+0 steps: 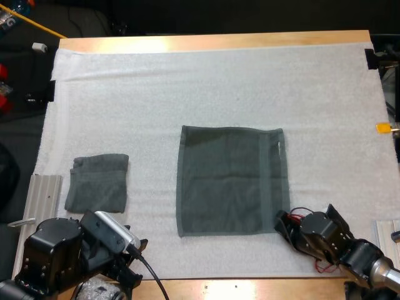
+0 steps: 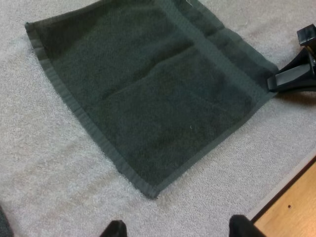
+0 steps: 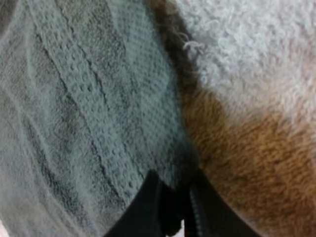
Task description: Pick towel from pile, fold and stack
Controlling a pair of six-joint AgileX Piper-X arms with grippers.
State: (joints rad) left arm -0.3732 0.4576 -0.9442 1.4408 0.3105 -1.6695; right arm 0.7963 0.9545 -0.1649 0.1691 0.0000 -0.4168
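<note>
As seen from above, towel (image 1: 231, 181) flat on mat (image 1: 187, 81), central; folded towel (image 1: 97, 183) near left. From left wrist, left gripper (image 2: 180, 231) spread, clear of towel's near edge. From right wrist, right gripper (image 3: 173, 212) pinching towel's hem thinly; likely risk, slipping free when lifted.

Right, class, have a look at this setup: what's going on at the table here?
Two robot arms are working on dark grey-green towels. A spread towel lies flat on the white mat, and the right gripper is pinched on its near right corner. The left gripper hangs open over the mat by the towel's near side, holding nothing. A folded towel sits off to the left. The fold has not yet begun.
</note>
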